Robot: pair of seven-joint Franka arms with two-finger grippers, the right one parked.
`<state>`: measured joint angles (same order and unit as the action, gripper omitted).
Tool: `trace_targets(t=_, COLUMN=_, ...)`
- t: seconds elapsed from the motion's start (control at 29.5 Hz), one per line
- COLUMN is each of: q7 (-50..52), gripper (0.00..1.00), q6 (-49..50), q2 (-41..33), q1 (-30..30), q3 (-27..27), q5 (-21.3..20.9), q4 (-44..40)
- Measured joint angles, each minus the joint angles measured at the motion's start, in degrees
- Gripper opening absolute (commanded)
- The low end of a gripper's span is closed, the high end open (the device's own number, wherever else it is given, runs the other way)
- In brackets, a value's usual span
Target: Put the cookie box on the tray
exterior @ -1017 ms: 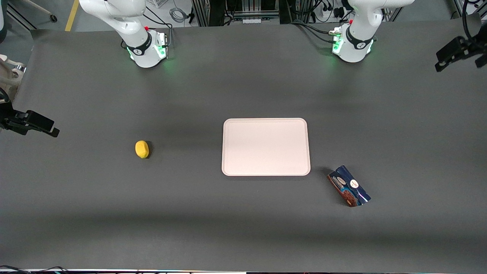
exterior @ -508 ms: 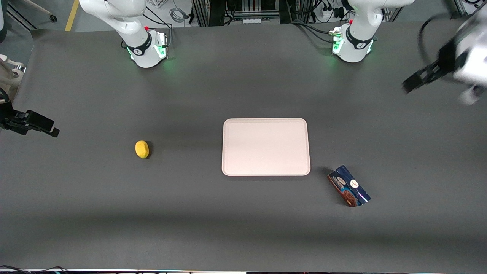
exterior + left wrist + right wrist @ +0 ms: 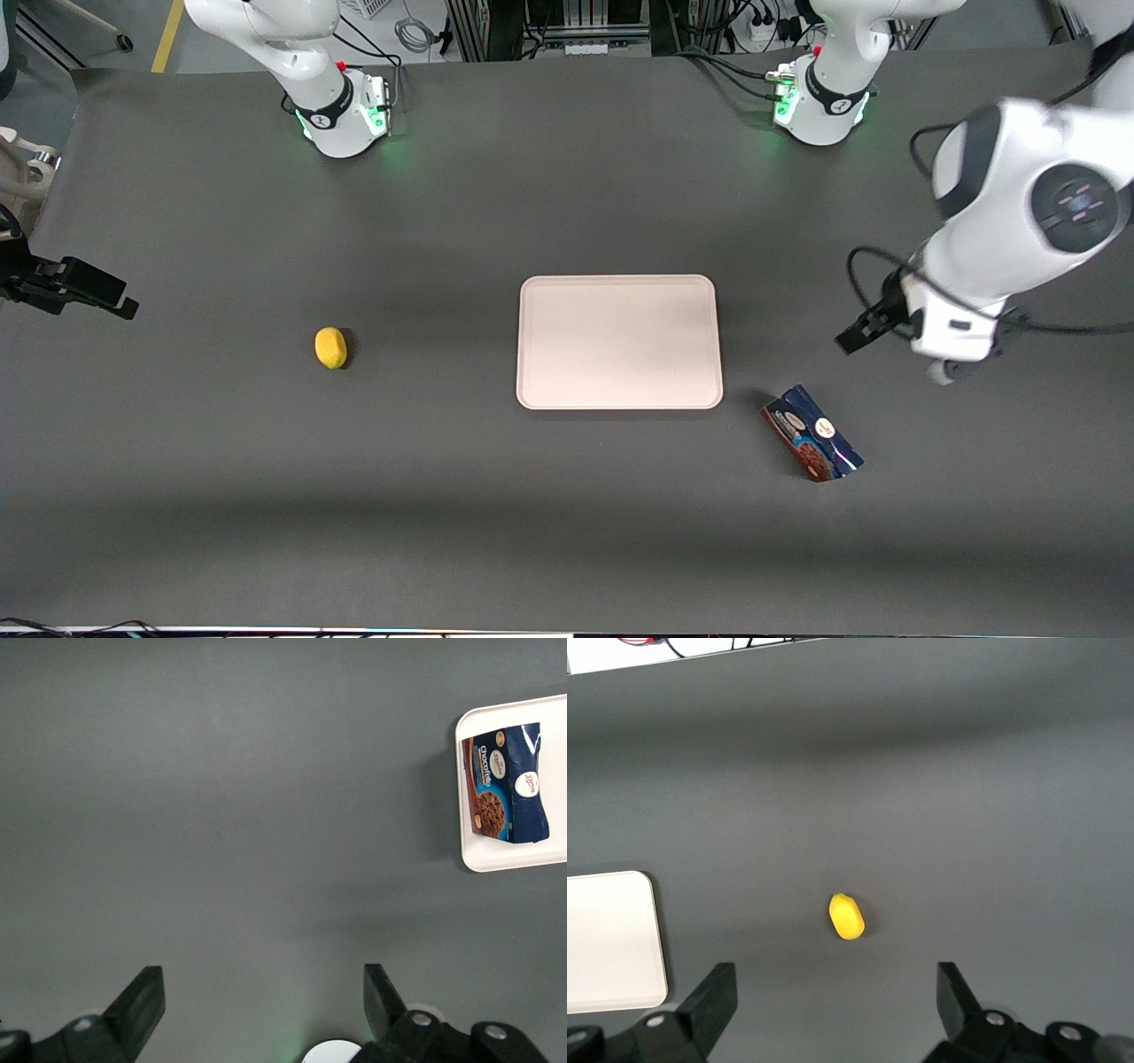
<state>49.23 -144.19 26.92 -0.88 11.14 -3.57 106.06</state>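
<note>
Dark-blue cookie box (image 3: 811,432) lies untouched, lower right of the tray (image 3: 619,397); the gripper (image 3: 858,335), fingers spread, has swung in toward it; grasp approaching.

Even overhead light is washing the dark table (image 3: 266,496) in soft bands, brighter and dimmer. The tray (image 3: 620,292) is glowing pale without glare. The cookie box (image 3: 811,432) and the lemon (image 3: 330,346) are casting short, soft shadows. The working arm (image 3: 1019,221) is looking slightly smeared above the gripper (image 3: 859,335), its fingers spread in the wrist view.
</note>
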Motion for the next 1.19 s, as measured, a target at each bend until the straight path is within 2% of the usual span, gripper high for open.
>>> trace_targets(t=0.07, q7=0.0, gripper=1.00, q6=-1.4, q2=1.1, q1=0.0, q3=-0.1, q5=-0.6, q4=0.0)
trace_targets(t=0.1, q7=0.0, gripper=0.86, q6=-2.0, q2=1.7, q1=0.0, q3=-0.2, q5=-1.1, q4=0.0)
trace_targets(t=0.17, q7=0.0, gripper=0.40, q6=-3.9, q2=3.2, q1=0.0, q3=-0.3, q5=-2.3, q4=0.0)
trace_targets(t=0.2, q7=0.0, gripper=0.21, q6=-4.2, q2=3.7, q1=0.0, q3=-0.4, q5=-2.5, q4=0.0)
trace_targets(t=0.24, q7=0.0, gripper=0.08, q6=-4.5, q2=4.0, q1=0.0, q3=-0.4, q5=-2.6, q4=0.0)
trace_targets(t=0.27, q7=0.0, gripper=0.00, q6=-4.7, q2=4.3, q1=0.0, q3=-0.4, q5=-2.7, q4=0.0)
trace_targets(t=0.78, q7=0.0, gripper=0.00, q6=-2.8, q2=4.5, q1=0.1, q3=-0.6, q5=-2.9, q4=-1.8)
trace_targets(t=0.98, q7=-1.0, gripper=0.00, q6=8.2, q2=2.1, q1=0.1, q3=-0.6, q5=-3.3, q4=-7.1)
trace_targets(t=1.19, q7=-7.1, gripper=0.00, q6=25.3, q2=-5.1, q1=0.2, q3=-0.7, q5=-3.5, q4=-13.9)
